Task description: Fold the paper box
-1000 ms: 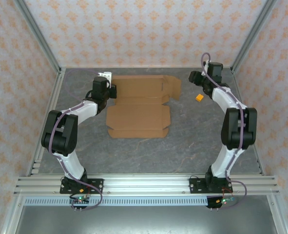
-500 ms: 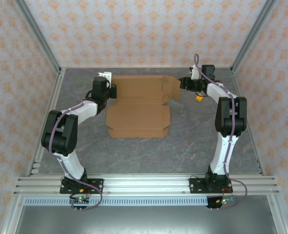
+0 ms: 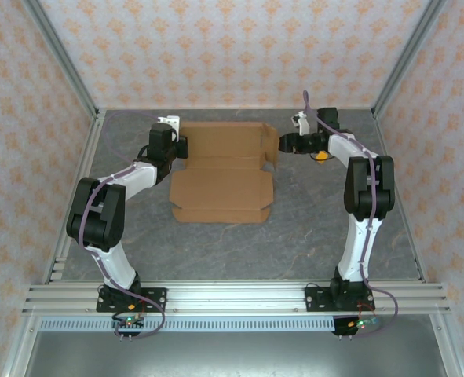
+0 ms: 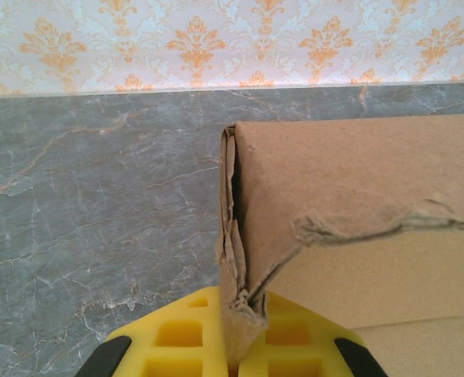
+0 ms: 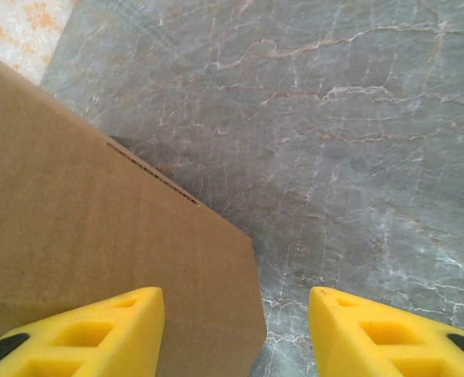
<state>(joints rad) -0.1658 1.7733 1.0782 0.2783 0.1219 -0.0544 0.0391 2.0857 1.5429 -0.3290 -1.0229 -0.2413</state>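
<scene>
I have the left gripper [image 3: 181, 147] clamped on the left edge of the brown corrugated cardboard paper box [image 3: 224, 169], at its far-left corner. In the left wrist view, the corner sits crumpled and ragged, pinched between the yellow fingers [image 4: 177, 342]. The box is partly folded on the grey marbled tabletop [image 3: 294, 228], between my two grippers, its far part standing up and its near panel lying open.

At the box's far-right flap, the right gripper [image 3: 283, 144] has its jaws apart. In the right wrist view, one yellow finger [image 5: 98, 326] sits over the cardboard and the other over bare table, with the flap's cut corner between them. I can't tell whether either one touches the flap.

A small orange piece [image 3: 320, 156] lies off the box's right side, beside the right wrist. On the near side of the box there is wide bare tabletop. Beyond its far edge there is only a narrow strip before the wall.
</scene>
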